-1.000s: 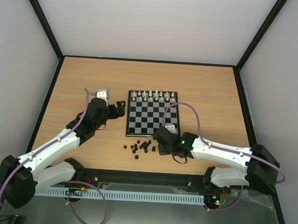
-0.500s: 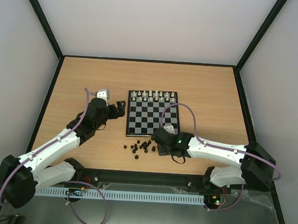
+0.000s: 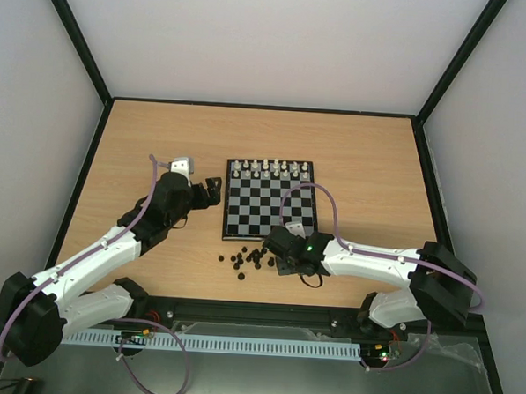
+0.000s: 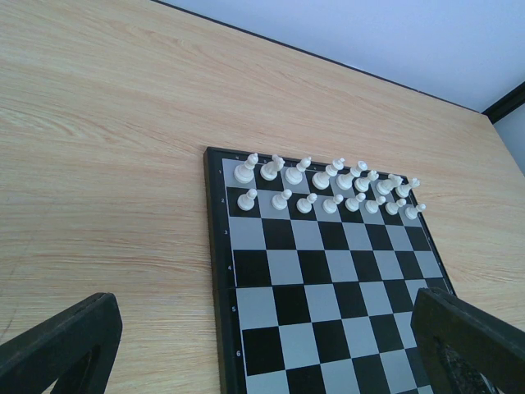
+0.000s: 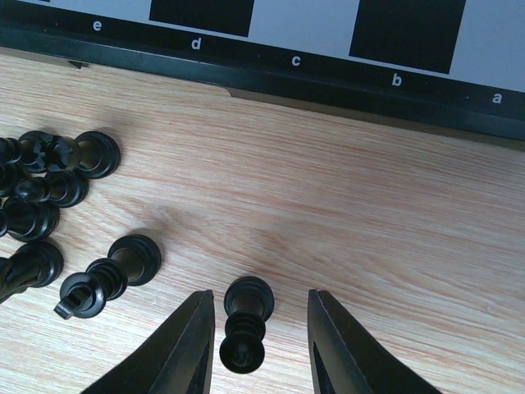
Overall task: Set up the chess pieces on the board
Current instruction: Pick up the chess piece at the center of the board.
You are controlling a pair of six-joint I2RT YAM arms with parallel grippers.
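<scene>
Chess pieces stand on the surface just short of the board: one black piece between the right tool's narrowly parted fingers, untouched, others upright to the left, some cut off by the frame. Farther, the left tool gapes wide beside the board; white pieces fill its far rows.

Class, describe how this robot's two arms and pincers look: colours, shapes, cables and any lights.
Both the left arm and right arm have white links between bulky black joints, and a lilac cable loops along each. A green light glows near the right wrist. The left pincer has blocky black fingers; the right pincer has smooth, tapering black fingers.
</scene>
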